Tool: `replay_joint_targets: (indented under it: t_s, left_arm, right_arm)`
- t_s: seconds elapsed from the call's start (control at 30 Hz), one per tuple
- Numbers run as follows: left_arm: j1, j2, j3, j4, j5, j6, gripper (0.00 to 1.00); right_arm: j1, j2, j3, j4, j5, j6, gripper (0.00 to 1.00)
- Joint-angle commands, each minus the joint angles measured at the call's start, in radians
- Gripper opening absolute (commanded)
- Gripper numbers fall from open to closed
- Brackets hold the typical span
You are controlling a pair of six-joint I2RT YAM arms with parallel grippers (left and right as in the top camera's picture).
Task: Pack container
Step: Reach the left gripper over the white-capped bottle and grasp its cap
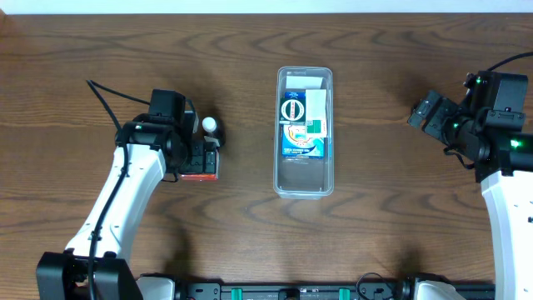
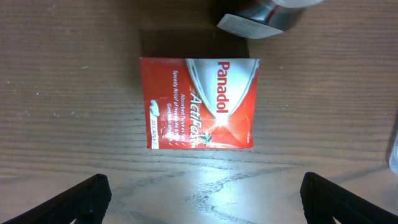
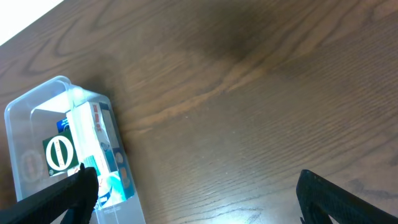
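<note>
The clear plastic container (image 1: 304, 179) stands in the middle of the table with a blue and white box (image 1: 304, 125) lying in its far half. It also shows in the right wrist view (image 3: 37, 112). A red Panadol box (image 2: 199, 102) lies flat on the table, and its edge shows in the overhead view (image 1: 198, 177). My left gripper (image 2: 202, 202) is open and empty, hovering just above that box. A small white-capped bottle (image 1: 211, 126) stands beside the box. My right gripper (image 3: 199, 199) is open and empty at the far right, apart from the container.
A dark wooden table (image 1: 375, 233) holds everything. The rounded base of the bottle (image 2: 261, 15) shows at the top of the left wrist view. The right arm (image 1: 500, 125) stands at the right edge.
</note>
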Motion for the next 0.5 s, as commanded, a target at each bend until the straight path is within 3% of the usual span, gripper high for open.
replay_joint_targets:
  t_s: [0.0, 0.47]
  left_arm:
    - [-0.004, 0.004, 0.005, 0.002, 0.010, 0.027, 0.98]
    - [-0.028, 0.002, 0.047, 0.201, 0.018, 0.034, 0.98]
  right_arm:
    - [-0.005, -0.002, 0.002, -0.001, -0.001, 0.004, 0.99]
    - [-0.005, -0.002, 0.002, -0.001, -0.001, 0.004, 0.99]
